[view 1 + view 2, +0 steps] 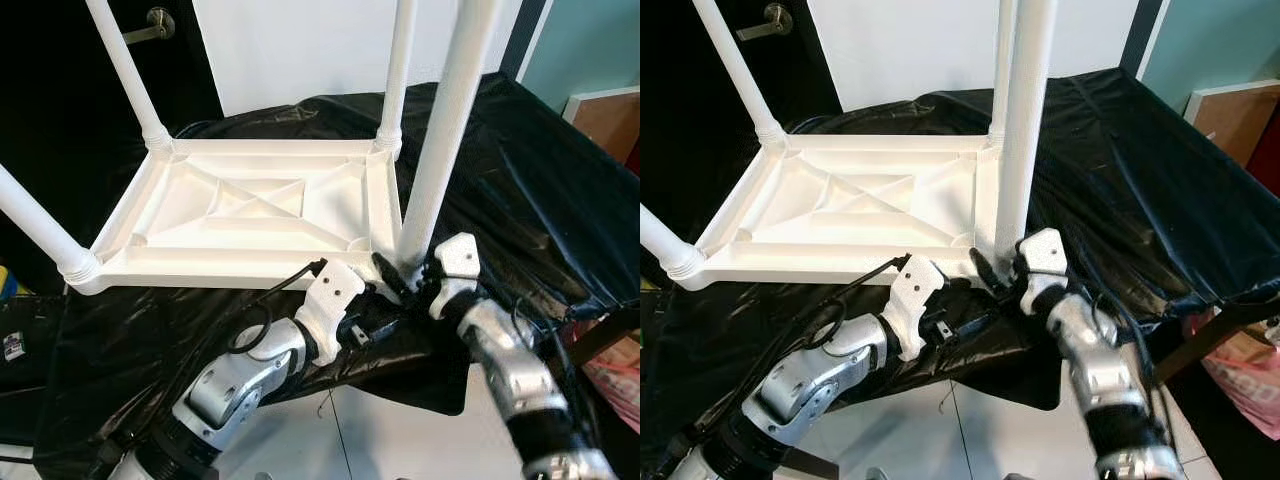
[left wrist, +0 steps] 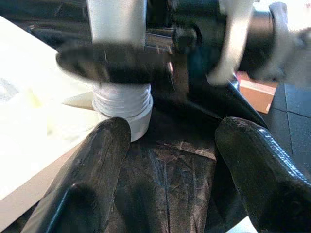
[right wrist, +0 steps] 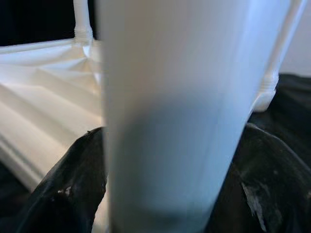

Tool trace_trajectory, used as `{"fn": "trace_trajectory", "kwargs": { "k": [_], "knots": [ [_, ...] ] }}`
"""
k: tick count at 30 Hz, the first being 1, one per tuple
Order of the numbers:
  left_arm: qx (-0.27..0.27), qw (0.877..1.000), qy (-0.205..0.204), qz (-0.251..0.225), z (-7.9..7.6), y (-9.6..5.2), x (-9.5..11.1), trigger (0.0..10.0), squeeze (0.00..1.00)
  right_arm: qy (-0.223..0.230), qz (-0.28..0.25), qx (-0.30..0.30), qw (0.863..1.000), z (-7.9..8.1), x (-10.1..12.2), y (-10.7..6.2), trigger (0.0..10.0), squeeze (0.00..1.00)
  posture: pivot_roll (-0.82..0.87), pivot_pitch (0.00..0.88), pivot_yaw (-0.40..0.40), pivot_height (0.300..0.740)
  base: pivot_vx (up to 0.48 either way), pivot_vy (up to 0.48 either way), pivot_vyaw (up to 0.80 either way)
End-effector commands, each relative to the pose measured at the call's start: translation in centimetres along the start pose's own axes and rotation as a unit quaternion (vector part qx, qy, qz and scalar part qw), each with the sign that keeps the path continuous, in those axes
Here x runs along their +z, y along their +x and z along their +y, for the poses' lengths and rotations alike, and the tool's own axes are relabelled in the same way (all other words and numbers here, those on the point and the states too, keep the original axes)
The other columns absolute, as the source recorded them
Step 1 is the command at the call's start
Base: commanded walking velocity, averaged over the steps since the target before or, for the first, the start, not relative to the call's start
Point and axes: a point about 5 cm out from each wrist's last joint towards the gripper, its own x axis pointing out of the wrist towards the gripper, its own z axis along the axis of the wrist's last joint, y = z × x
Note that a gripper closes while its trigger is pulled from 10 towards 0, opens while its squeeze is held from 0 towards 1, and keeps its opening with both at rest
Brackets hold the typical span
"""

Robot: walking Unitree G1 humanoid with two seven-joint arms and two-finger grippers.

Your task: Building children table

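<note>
The white tabletop [image 1: 250, 205] lies upside down on black sheeting [image 1: 520, 190], legs upward, tops cut off. The right gripper [image 1: 990, 270] clasps the near leg [image 1: 445, 130] by its base; the left gripper [image 2: 167, 160] gapes beside its socket.

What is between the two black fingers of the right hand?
The near white table leg stands between the fingers of the right hand; the right wrist view shows one finger on each side of it, close against it.

No text, label or number can be read anywhere
</note>
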Motion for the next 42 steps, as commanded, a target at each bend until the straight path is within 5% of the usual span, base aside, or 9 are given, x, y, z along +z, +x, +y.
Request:
{"fn": "trace_trajectory", "kwargs": {
  "k": [1, 3, 4, 16, 17, 31, 36, 42],
  "knots": [
    [-0.092, 0.996, -0.001, 0.008, -0.9, 0.0, -0.1, 10.0, 0.0, -0.001, 0.013, 0.017, 1.0, 0.2, -0.8, 0.1, 10.0, 0.0, -0.05, 0.056, 0.038, 0.74, 0.0, 0.0, 0.0],
    [-0.092, 0.996, 0.0, 0.008, -0.9, 0.0, -0.1, 10.0, 0.0, -0.003, 0.021, 0.022, 1.0, -0.1, -1.0, 0.2, 9.4, 0.0, -0.05, 0.056, 0.036, 0.74, 0.0, 0.0, 0.0],
    [-0.09, 0.996, 0.0, 0.008, -0.8, 0.0, -0.1, 10.0, 0.0, -0.005, 0.028, 0.028, 0.999, -0.3, -1.2, 0.3, 0.0, 0.0, -0.04, 0.056, 0.032, 0.74, 0.0, 0.0, 0.0],
    [-0.08, 0.997, -0.002, 0.008, -0.8, -0.3, -0.1, 10.0, 0.0, 0.015, 0.074, 0.062, 0.995, -0.5, -3.2, -0.3, 0.0, 0.0, -0.03, 0.06, 0.019, 0.74, 0.0, 0.0, 0.0],
    [-0.08, 0.997, -0.003, 0.008, -0.8, -0.3, -0.1, 10.0, 0.0, 0.021, 0.075, 0.057, 0.995, -0.5, -3.3, -0.4, 10.0, 0.0, -0.03, 0.059, 0.02, 0.74, 0.0, 0.0, 0.0],
    [-0.077, 0.997, -0.001, 0.004, -0.6, -0.1, -0.1, 10.0, 0.0, 0.059, 0.114, -0.104, 0.986, 0.5, -4.6, -0.3, 10.0, 0.0, -0.04, 0.047, 0.022, 0.74, 0.0, 0.0, 0.0],
    [-0.068, 0.998, -0.002, -0.002, -0.5, 0.0, -0.1, 10.0, 0.0, 0.086, 0.131, -0.207, 0.966, 1.2, -5.0, -0.5, 10.0, 0.0, -0.04, 0.04, 0.016, 0.74, 0.0, 0.0, 0.0],
    [-0.067, 0.998, -0.002, -0.003, -0.5, 0.0, 0.0, 10.0, 0.0, 0.098, 0.133, -0.249, 0.954, 1.9, -5.0, -0.5, 10.0, 0.0, -0.04, 0.037, 0.017, 0.74, 0.0, 0.0, 0.0]
  ]
}}
